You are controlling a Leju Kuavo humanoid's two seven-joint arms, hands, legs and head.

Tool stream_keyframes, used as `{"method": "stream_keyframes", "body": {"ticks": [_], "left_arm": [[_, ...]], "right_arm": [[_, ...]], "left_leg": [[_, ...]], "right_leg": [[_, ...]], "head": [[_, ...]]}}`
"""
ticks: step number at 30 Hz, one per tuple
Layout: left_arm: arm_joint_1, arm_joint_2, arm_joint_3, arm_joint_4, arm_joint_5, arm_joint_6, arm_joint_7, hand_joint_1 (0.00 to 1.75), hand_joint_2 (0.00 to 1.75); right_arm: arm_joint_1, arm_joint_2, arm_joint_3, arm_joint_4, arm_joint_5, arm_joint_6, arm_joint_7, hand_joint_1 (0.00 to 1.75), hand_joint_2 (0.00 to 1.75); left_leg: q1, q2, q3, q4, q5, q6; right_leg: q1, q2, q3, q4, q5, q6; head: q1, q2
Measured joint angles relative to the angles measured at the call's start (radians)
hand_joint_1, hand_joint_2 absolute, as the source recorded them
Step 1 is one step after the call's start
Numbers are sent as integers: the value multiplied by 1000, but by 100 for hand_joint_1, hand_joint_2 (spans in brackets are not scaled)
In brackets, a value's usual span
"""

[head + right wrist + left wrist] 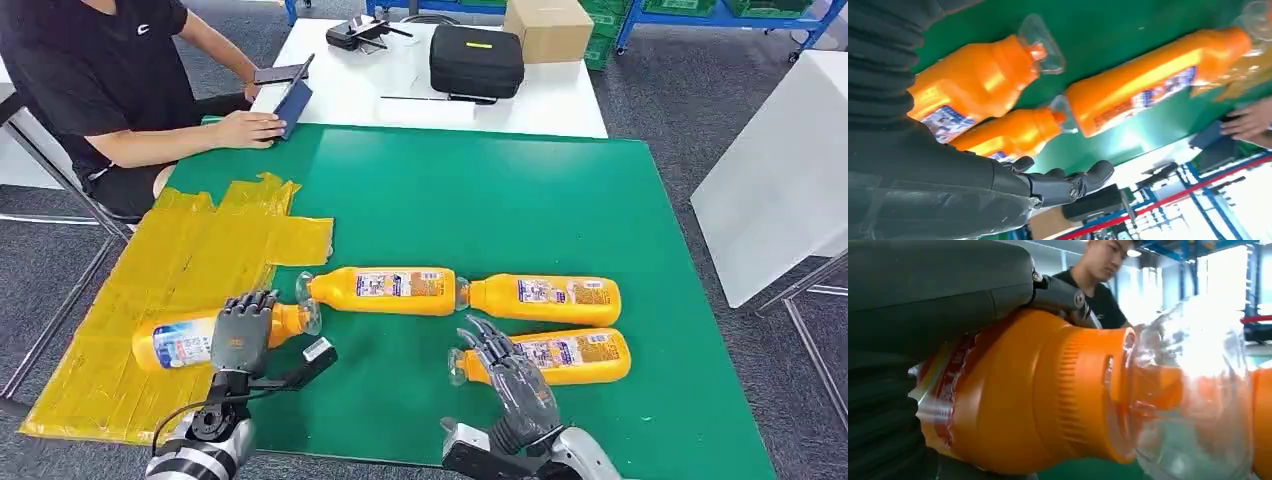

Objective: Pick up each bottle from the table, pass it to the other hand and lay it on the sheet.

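Note:
An orange bottle [175,340] with a clear cap lies across the edge of the yellow sheet [150,260], its neck over the green mat. My left hand [240,335] grips it near the shoulder; the left wrist view shows my left hand [938,295] wrapped on the bottle [1038,390]. Three more orange bottles lie on the mat: one in the middle [385,290], one end to end with it to the right [545,298], one nearer [565,357]. My right hand [505,370] hovers with fingers spread beside the nearer bottle's cap, holding nothing. In the right wrist view, the right hand [1058,185] is apart from that bottle [973,80].
A person [100,80] sits at the far left with a hand on a dark tablet by the green mat [480,190]. Behind the mat a white table carries a black case [476,60] and a cardboard box [548,28]. Another white table [780,170] stands at the right.

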Motion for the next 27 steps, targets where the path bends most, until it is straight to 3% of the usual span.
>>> {"method": "stream_keyframes", "body": {"ticks": [6, 9, 12, 17, 23, 27], "left_arm": [[-55, 42, 15, 53, 140, -183, -300, 0, 0], [-53, 55, 26, 61, 181, -214, -350, 0, 0], [-45, 75, 35, 55, 228, -257, -391, 0, 0], [-10, 101, 35, 37, 268, -269, -439, 0, 0], [36, 141, 40, -25, 423, -363, -537, 0, 0], [57, 162, 42, -77, 442, -388, -547, 0, 0]], "right_arm": [[-2, -16, -58, 2, 11, 21, -8, 0, 175], [-3, -19, -81, 4, 12, 25, -19, 0, 175], [-8, -19, -103, 5, 14, 28, -28, 0, 175], [-7, -21, -124, 12, 17, 32, -35, 0, 175], [-8, -32, -155, 32, 27, 35, -39, 0, 175], [-16, -36, -171, 34, 30, 35, -46, 0, 175]], "left_leg": [[-3, -8, 30, -1, -16, 0], [-4, -9, 38, -1, -13, 2], [-5, -10, 32, -1, -12, 1], [-8, -11, 35, -1, -16, 0], [-8, -10, 60, -1, -32, -2], [-7, -9, 54, -1, -29, -3]], "right_leg": [[-1, -7, 34, -1, -13, -3], [-3, -9, 43, -1, -15, -1], [-3, -11, 38, 0, -15, -2], [-4, -12, 41, 0, -18, -1], [-5, -10, 64, -1, -30, -6], [-4, -10, 58, -1, -30, -5]], "head": [[0, 0], [0, 0], [0, 0], [0, 0], [0, 0], [0, 0]]}}
